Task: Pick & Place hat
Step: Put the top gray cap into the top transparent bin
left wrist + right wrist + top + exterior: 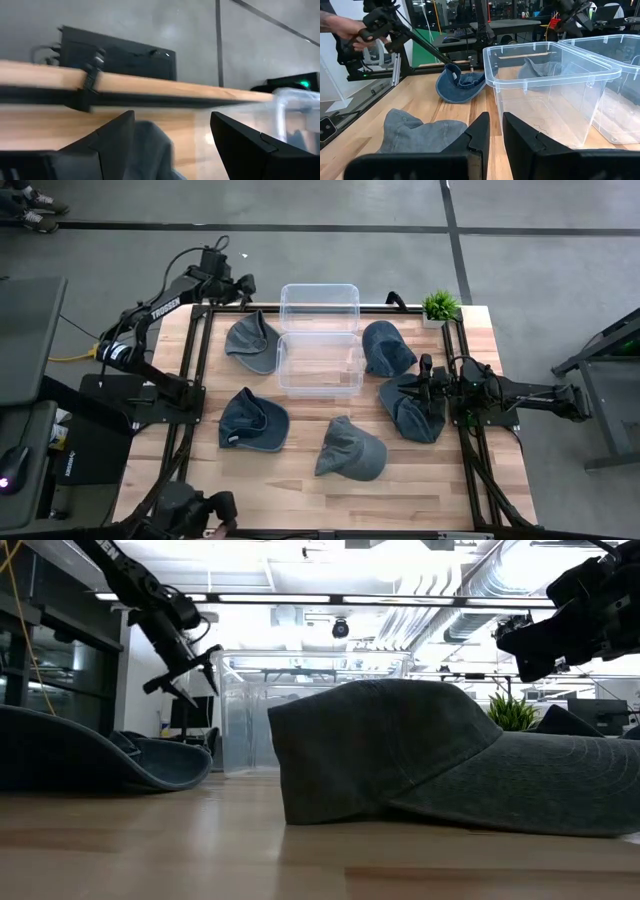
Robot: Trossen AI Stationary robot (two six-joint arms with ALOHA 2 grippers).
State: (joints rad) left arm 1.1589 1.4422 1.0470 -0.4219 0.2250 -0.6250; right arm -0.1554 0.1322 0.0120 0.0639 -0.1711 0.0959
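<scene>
My right end effector (428, 388) nearly clenched over slate-grey cotton cap (412, 408), right of frame on bench (300, 470), nothing grasped; left end effector (243, 286) released, upper left. Risk: pinching only loose fabric, cap slips

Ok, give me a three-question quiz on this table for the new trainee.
1. How many hats lie on the table?
2. True or false: one clear bin holds a hat.
3. The left claw is: A open, B shut on a hat, C out of view.
Key: 1 five; 2 false, both bins are empty; 3 A.
</scene>
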